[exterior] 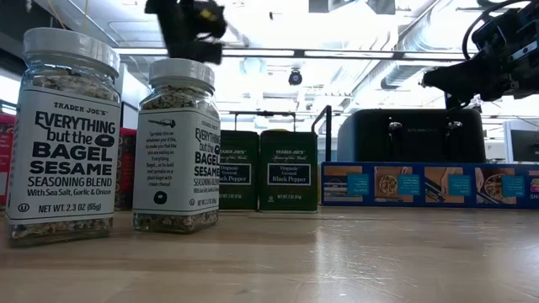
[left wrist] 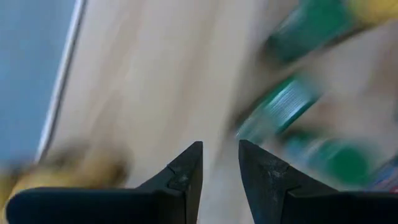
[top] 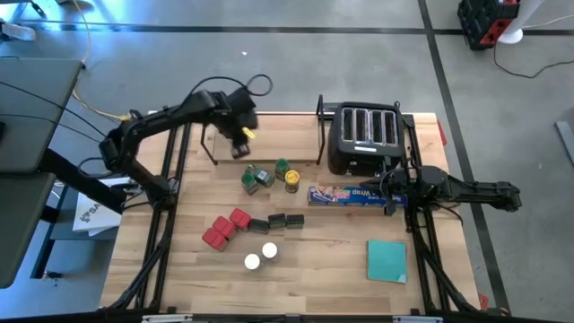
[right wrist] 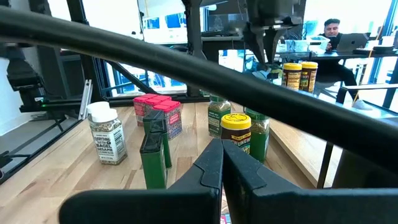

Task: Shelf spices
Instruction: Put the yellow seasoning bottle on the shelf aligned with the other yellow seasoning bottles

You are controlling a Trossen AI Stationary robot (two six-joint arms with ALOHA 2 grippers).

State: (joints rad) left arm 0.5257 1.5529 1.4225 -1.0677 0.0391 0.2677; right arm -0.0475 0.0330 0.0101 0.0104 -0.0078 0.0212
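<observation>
Spices [top: 260, 211], small rigid jars and tins in front of the toaster [top: 366, 136], likely light, smooth-sided; grasp across the body; my left gripper [left wrist: 220, 163] slightly apart, empty; right gripper [right wrist: 222, 163] together.

Pale wood-grain tabletop [top: 341, 269]. Three red tins [top: 224, 229] sit on it, with two white-capped jars [top: 260, 257], dark green tins [top: 282, 221], and jars with green [top: 282, 166] and yellow [top: 292, 178] lids. A blue wrap box [top: 350, 195], a teal square [top: 387, 260] and a black toaster [top: 366, 136] are there too.
</observation>
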